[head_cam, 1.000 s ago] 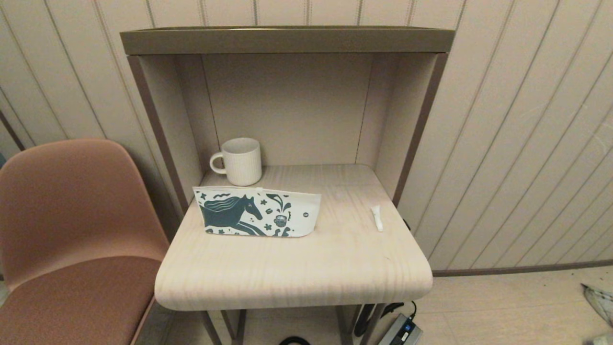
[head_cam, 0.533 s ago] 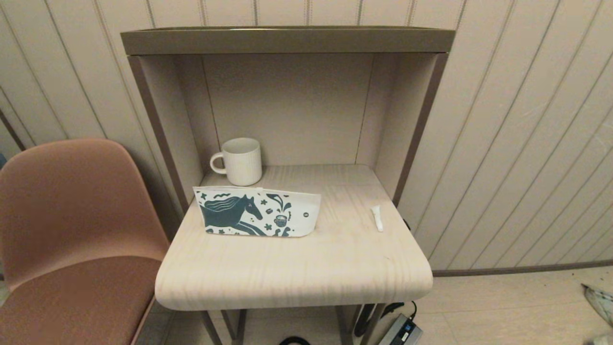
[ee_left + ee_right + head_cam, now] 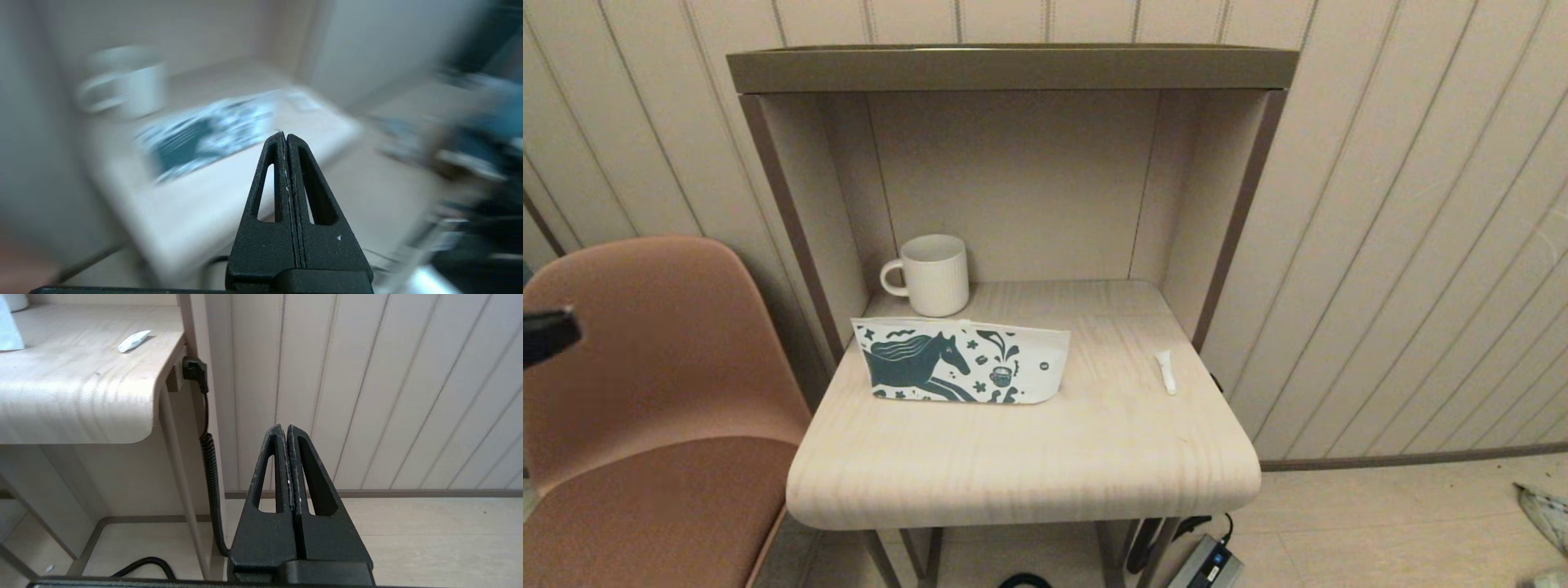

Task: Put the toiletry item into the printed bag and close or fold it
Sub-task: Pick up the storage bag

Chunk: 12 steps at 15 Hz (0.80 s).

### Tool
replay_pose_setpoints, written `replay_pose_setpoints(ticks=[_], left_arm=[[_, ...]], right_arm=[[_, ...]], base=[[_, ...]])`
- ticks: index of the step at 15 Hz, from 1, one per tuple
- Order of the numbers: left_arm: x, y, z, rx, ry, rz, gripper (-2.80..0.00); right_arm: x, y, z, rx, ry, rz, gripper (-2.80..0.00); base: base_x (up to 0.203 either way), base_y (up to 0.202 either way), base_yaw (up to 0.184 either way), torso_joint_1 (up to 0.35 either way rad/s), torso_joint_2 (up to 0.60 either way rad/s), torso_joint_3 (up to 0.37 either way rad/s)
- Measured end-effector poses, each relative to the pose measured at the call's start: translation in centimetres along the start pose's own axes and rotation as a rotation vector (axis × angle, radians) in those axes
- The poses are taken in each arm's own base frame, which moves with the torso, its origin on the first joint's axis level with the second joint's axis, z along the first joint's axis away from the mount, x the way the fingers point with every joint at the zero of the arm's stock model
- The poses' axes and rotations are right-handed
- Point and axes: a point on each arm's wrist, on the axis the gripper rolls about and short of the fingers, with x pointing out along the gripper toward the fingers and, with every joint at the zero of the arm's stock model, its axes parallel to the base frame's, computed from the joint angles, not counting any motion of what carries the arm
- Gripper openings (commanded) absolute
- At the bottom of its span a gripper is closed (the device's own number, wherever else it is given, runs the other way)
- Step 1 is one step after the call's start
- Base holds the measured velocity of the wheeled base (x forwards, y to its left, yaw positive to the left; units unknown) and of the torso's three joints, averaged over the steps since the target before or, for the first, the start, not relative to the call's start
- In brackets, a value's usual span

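The printed bag (image 3: 961, 361), white with a teal horse, stands on its long edge on the left half of the wooden table (image 3: 1021, 457). It shows blurred in the left wrist view as the bag (image 3: 204, 130). The tiny white squeeze tube (image 3: 1166, 371) lies flat near the table's right edge, well apart from the bag; the right wrist view shows the tube (image 3: 134, 340) too. My left gripper (image 3: 547, 335) shows at the far left edge over the chair; its fingers are shut and empty (image 3: 285, 136). My right gripper (image 3: 285, 428) hangs low beside the table, shut and empty.
A white ribbed mug (image 3: 931, 275) stands behind the bag, inside the shelf alcove (image 3: 1013, 69). A brown chair (image 3: 645, 392) sits left of the table. A black coiled cable (image 3: 210, 469) and a power adapter (image 3: 1205, 563) are below the table's right side.
My left gripper has come into the head view at the far left edge and is moving fast. The bag, tube and mug have not moved.
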Motion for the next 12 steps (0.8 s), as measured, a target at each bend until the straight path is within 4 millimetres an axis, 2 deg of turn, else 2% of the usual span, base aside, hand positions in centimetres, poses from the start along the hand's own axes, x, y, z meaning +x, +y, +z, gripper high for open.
replay_pose_setpoints(ticks=[2, 4, 9, 10, 11, 12], left_arm=[[2.3, 1.8, 1.7, 0.017, 0.014, -0.118, -2.8], [3.6, 4.1, 1.4, 0.088, 0.05, -0.089, -2.8], [5.3, 8.9, -3.2, 0.205, 0.193, -0.02, -2.8], [5.7, 9.9, -4.1, 0.218, 0.219, -0.02, -1.47], [6.1, 10.8, -4.9, 0.226, 0.239, -0.023, 0.0], [6.6, 12.0, -5.9, 0.244, 0.254, -0.03, 0.0]], right_arm=[[0.0, 0.0, 0.0, 0.0, 0.0, 0.0, -2.8], [0.0, 0.0, 0.0, 0.0, 0.0, 0.0, -2.8], [0.0, 0.0, 0.0, 0.0, 0.0, 0.0, -2.8], [0.0, 0.0, 0.0, 0.0, 0.0, 0.0, -2.8], [0.0, 0.0, 0.0, 0.0, 0.0, 0.0, -2.8], [0.0, 0.0, 0.0, 0.0, 0.0, 0.0, -2.8]], base=[[0.0, 0.0, 0.0, 0.0, 0.0, 0.0], [0.0, 0.0, 0.0, 0.0, 0.0, 0.0], [0.0, 0.0, 0.0, 0.0, 0.0, 0.0], [0.0, 0.0, 0.0, 0.0, 0.0, 0.0], [0.0, 0.0, 0.0, 0.0, 0.0, 0.0], [0.0, 0.0, 0.0, 0.0, 0.0, 0.0]])
